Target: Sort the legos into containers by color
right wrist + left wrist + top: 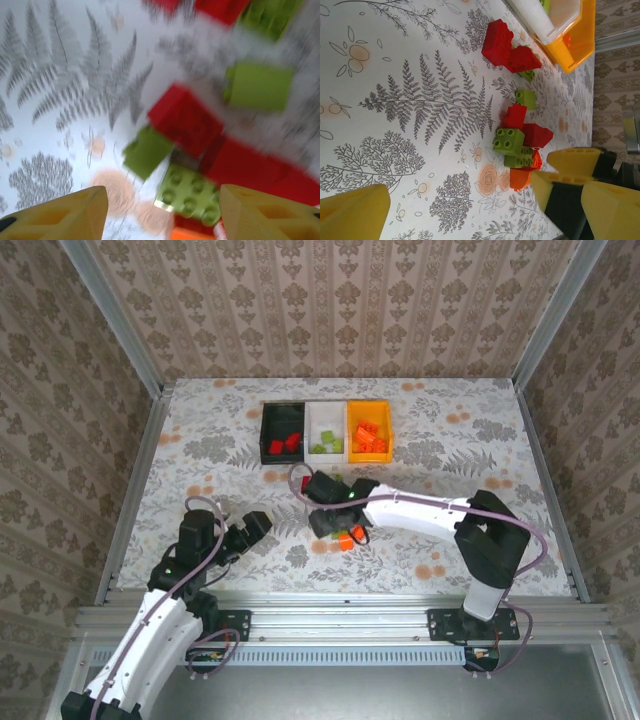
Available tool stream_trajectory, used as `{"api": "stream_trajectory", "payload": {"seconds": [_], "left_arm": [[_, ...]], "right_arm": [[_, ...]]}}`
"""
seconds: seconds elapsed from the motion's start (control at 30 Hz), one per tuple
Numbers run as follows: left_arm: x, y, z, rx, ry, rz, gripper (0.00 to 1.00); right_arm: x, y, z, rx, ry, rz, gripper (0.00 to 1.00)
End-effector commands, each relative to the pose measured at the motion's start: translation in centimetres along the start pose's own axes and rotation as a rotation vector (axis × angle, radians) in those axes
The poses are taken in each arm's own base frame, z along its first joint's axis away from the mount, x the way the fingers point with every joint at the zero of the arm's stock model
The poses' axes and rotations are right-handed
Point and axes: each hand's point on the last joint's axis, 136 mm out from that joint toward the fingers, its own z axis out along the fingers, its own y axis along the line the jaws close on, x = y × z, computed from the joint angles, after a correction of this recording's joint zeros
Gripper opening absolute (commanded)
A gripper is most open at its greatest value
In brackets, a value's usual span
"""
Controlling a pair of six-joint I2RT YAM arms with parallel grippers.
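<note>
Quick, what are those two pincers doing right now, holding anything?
Left pincer: open, empty.
Right pincer: open over the bricks, holding nothing.

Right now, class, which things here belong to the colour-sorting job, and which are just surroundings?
Belong to the job:
loose legos on the table
black bin, white bin, orange-yellow bin
right gripper, open above the pile
left gripper, open

Just surroundings:
floral table cover
wallpapered walls
metal rail
</note>
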Motion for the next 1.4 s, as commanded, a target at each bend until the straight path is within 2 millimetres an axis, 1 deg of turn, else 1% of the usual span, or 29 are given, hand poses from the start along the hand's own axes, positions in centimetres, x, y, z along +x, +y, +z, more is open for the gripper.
{"api": "stream_trajectory", "payload": {"seconds": [0.0,0.2,0.33,0.43,0.6,0.67,0.8,0.97,1.07,1.3,1.37], "left_arm": [[0.3,-0.3,0.2,0.029,0.011,0.007,1.00],[0.5,-0.4,-0.2,0.030,0.019,0.017,1.00],[0.6,-0.4,-0.3,0.034,0.016,0.017,1.00],[0.6,-0.4,-0.3,0.034,0.015,0.019,1.00],[0.6,-0.2,-0.2,0.032,0.014,0.020,1.00],[0.7,-0.1,-0.2,0.029,0.016,0.018,1.00],[0.7,0.0,-0.1,0.028,0.018,0.018,1.00],[0.6,0.0,-0.1,0.028,0.011,0.021,1.00],[0.6,0.1,-0.1,0.027,0.011,0.020,1.00],[0.6,0.3,0.0,0.021,0.012,0.019,1.00],[0.5,0.2,0.0,0.024,0.009,0.017,1.00]], "right_arm": [[-0.6,0.9,0.8,0.003,-0.012,0.135,0.63],[-1.0,0.9,2.8,0.045,-0.008,0.119,0.58],[-1.6,1.3,3.5,0.046,-0.011,0.097,0.53],[-1.7,1.4,4.0,0.053,-0.009,0.085,0.52],[-1.6,1.0,5.2,0.089,0.006,0.071,0.48],[-1.6,0.5,5.6,0.122,-0.001,0.062,0.46],[-1.7,-0.1,5.9,0.162,-0.018,0.049,0.43],[-2.3,0.4,6.5,0.156,-0.016,0.033,0.43],[-2.6,0.4,6.8,0.167,-0.018,0.026,0.38],[-2.5,0.1,6.6,0.178,-0.028,0.013,0.30],[-2.5,0.4,6.2,0.159,-0.037,0.009,0.29]]}}
